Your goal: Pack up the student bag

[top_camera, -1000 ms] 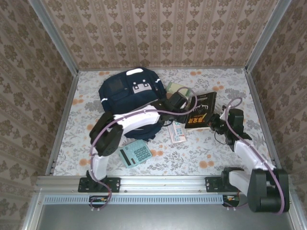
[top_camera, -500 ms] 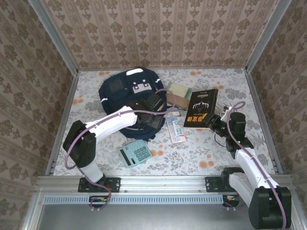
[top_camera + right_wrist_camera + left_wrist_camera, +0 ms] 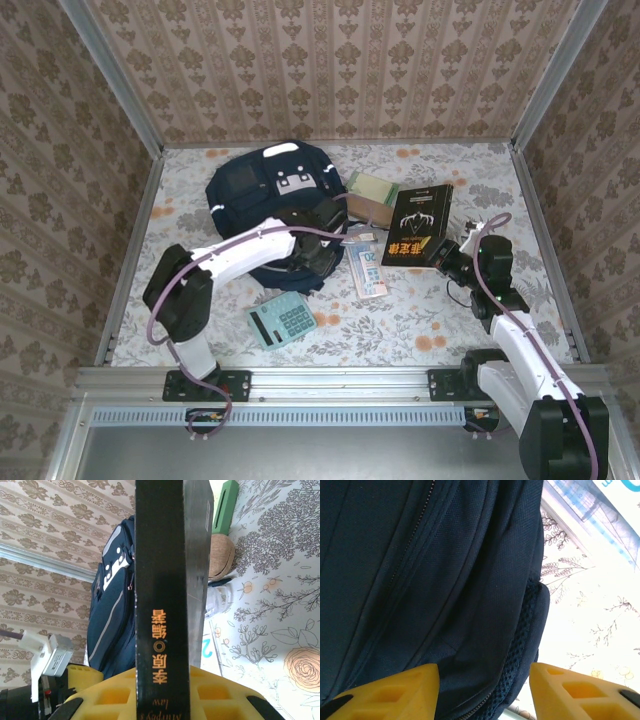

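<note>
- My left arm is reaching from its base, elbow bent out to the left, across to the student bag [image 3: 262, 190] — my left gripper [image 3: 484, 670] is hovering over its navy side fabric, fingers spread.
- My right gripper [image 3: 162, 680] is pinching the black book [image 3: 418, 225] by its near edge.
- The bag is lying at the back-left of the surface [image 3: 420, 320].
</note>
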Available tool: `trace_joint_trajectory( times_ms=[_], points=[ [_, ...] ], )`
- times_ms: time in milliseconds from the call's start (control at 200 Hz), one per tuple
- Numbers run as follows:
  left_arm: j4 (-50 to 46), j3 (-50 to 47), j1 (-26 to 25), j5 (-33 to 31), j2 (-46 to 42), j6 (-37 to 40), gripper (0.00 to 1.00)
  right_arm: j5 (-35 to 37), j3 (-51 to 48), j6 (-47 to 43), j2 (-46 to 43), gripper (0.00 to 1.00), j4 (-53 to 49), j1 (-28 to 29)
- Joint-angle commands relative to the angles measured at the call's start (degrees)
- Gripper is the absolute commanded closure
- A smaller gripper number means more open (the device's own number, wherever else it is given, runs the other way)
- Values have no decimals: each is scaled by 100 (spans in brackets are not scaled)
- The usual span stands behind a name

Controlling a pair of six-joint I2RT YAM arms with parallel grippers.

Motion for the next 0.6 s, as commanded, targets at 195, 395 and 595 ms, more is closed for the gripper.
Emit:
trace_joint_trajectory(
  times_ms=[195, 395, 595],
  points=[
    [-349, 407, 36, 19, 352, 173, 53, -215, 127, 24, -143, 100, 250, 77],
    [-441, 554, 60, 4, 488, 165, 81, -211, 159, 2, -143, 100, 179, 98],
    [-829, 1005, 78, -190, 401, 182, 100, -202, 157, -1, -143, 100, 186, 112]
  ],
)
